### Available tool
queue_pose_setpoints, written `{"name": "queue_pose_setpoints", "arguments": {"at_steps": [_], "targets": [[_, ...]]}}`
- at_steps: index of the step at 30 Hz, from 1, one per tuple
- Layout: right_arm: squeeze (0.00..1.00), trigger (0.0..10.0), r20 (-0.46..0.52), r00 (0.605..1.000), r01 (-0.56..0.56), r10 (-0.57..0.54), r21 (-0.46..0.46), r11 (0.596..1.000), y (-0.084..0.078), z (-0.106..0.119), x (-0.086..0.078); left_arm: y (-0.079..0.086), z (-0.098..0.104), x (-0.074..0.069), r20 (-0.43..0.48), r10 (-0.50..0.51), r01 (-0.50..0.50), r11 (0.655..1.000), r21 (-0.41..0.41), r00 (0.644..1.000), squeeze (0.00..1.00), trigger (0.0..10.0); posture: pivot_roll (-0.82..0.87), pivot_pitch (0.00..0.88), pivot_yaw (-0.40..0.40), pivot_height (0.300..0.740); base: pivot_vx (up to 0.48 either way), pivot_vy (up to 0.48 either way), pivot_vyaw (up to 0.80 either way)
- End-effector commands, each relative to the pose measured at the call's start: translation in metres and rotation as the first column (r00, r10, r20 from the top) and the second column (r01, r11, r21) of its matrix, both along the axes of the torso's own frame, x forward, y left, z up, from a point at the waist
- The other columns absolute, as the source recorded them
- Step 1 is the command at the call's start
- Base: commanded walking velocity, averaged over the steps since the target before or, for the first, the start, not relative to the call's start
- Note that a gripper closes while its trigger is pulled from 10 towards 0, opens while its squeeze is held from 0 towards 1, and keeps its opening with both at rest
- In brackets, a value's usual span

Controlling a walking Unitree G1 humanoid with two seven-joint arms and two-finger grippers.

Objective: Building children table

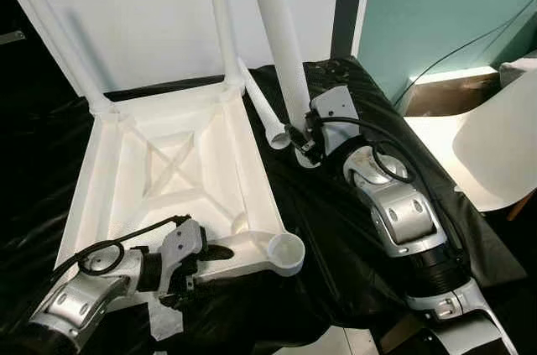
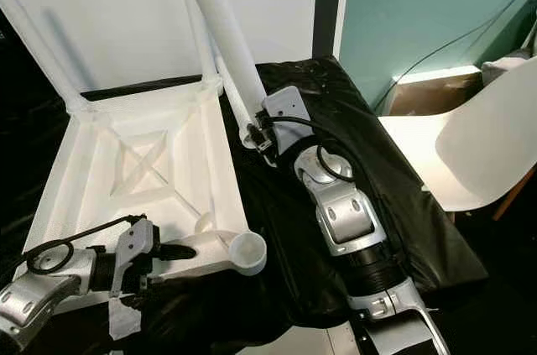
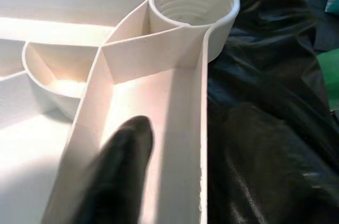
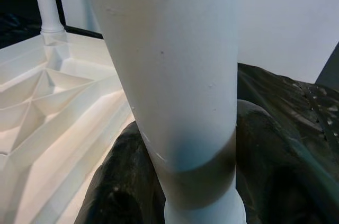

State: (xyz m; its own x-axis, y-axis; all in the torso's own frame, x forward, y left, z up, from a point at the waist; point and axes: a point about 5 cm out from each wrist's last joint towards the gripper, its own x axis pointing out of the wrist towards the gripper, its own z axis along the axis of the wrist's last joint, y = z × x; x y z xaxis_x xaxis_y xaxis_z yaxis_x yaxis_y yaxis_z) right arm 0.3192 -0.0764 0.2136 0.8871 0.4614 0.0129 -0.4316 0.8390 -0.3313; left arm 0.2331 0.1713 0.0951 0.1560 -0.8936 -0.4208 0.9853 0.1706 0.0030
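A: Where the tabletop [image 1: 180,174] lies upside down on the black cloth [image 1: 336,229], ribs up, two legs already stand in its far corners: far-left leg [image 1: 50,28], far-right leg [image 1: 220,19].

B: Left gripper [image 1: 201,264]?

A: At the near edge of the tabletop, pointing toward the near-right corner. One black finger [image 3: 114,179] lies in the channel along the rim. 2nd finger hidden, so can't tell how far apart they are or whether anything's pinched.

B: Socket there?

A: Near-right threaded socket [image 1: 288,248] is bare, threads clear in left wrist view. Sits just ahead of the fingertip, not touching.

B: Moving right?

A: A loose leg [image 1: 262,112] lies on the cloth just beside the tabletop's right edge, wide end toward the robot. Next to it, right gripper [image 1: 299,143] is clamped on another leg [image 1: 281,44], low down near its base. That leg is held roughly upright, tilted slightly, base above the cloth, apart from the tabletop. Right wrist view is close-up on it; fingers probably wrap it but are blurred.

B: Further right?

A: White chair [image 1: 495,149] on the floor beyond the cloth; teal wall [image 1: 436,2] behind.
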Motion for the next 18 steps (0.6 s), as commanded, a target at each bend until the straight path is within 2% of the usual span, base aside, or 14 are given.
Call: {"name": "queue_pose_setpoints", "arguments": {"at_steps": [1, 2, 3, 6, 11, 12, 13, 14, 15, 17, 18], "targets": [[0.00, 10.0, 0.000, 1.000, -0.011, 0.011, 0.014, 1.000, 0.002, 0.000, -0.004, -0.003, -0.014, 0.010, 0.061, 0.185, -0.187, 0.982, 0.034, 0.981, 0.00, 3.6, -0.10, 0.000, 0.051, 0.740, 0.000, 0.000, 0.00], [0.00, 10.0, -0.005, 1.000, -0.011, 0.011, 0.014, 1.000, 0.001, -0.001, -0.005, -0.005, -0.013, 0.012, 0.075, 0.203, -0.205, 0.978, 0.020, 0.976, 0.00, 7.6, -0.10, 0.000, 0.051, 0.740, 0.000, 0.000, 0.00], [0.00, 10.0, -0.013, 1.000, -0.011, 0.012, 0.014, 1.000, 0.002, -0.004, -0.007, -0.009, -0.013, 0.016, 0.092, 0.225, -0.226, 0.974, 0.005, 0.970, 0.00, 9.6, -0.10, 0.000, 0.051, 0.740, 0.000, 0.000, 0.00], [0.00, 10.0, -0.018, 1.000, -0.013, 0.013, 0.015, 1.000, 0.002, -0.005, -0.008, -0.010, -0.014, 0.018, 0.108, 0.233, -0.234, 0.972, -0.003, 0.966, 0.00, 9.9, -0.10, 0.000, 0.053, 0.740, 0.000, 0.000, 0.00], [0.00, 10.0, -0.019, 1.000, -0.013, 0.013, 0.020, 1.000, 0.003, -0.005, -0.008, -0.012, -0.015, 0.021, 0.133, 0.229, -0.231, 0.973, -0.003, 0.964, 0.00, 9.8, -0.10, 0.000, 0.058, 0.740, 0.000, 0.000, 0.00], [0.00, 10.0, -0.018, 1.000, -0.012, 0.013, 0.028, 1.000, 0.004, -0.004, -0.008, -0.015, -0.015, 0.023, 0.152, 0.225, -0.227, 0.974, -0.003, 0.963, 0.00, 9.3, -0.10, 0.000, 0.058, 0.740, 0.000, 0.000, 0.00], [0.00, 10.0, -0.018, 1.000, -0.012, 0.013, 0.028, 1.000, 0.004, -0.004, -0.008, -0.015, -0.015, 0.023, 0.152, 0.225, -0.227, 0.974, -0.003, 0.963, 0.00, 9.3, -0.10, 0.000, 0.058, 0.740, 0.000, 0.000, 0.00], [0.00, 10.0, -0.018, 1.000, -0.013, 0.014, 0.032, 0.999, 0.004, -0.004, -0.009, -0.017, -0.015, 0.024, 0.154, 0.221, -0.222, 0.975, -0.012, 0.963, 0.00, 7.3, -0.10, 0.000, 0.058, 0.740, 0.000, 0.000, 0.00], [0.00, 10.0, -0.021, 1.000, -0.021, 0.021, 0.038, 0.999, 0.005, -0.004, -0.010, -0.023, -0.012, 0.024, 0.143, 0.207, -0.203, 0.978, -0.038, 0.968, 0.00, 3.7, -0.10, 0.000, 0.060, 0.740, 0.000, 0.000, 0.00], [0.00, 10.0, -0.022, 0.999, -0.025, 0.025, 0.041, 0.999, 0.005, -0.004, -0.010, -0.025, -0.012, 0.024, 0.140, 0.199, -0.194, 0.980, -0.047, 0.970, 0.00, 3.7, -0.10, 0.000, 0.060, 0.740, 0.000, 0.000, 0.00], [0.00, 10.0, -0.027, 0.999, -0.034, 0.036, 0.045, 0.998, 0.006, -0.005, -0.012, -0.027, -0.011, 0.023, 0.139, 0.186, -0.180, 0.982, -0.051, 0.973, 0.00, 0.2, -0.10, 0.000, 0.061, 0.740, 0.000, 0.000, 0.00]]}}
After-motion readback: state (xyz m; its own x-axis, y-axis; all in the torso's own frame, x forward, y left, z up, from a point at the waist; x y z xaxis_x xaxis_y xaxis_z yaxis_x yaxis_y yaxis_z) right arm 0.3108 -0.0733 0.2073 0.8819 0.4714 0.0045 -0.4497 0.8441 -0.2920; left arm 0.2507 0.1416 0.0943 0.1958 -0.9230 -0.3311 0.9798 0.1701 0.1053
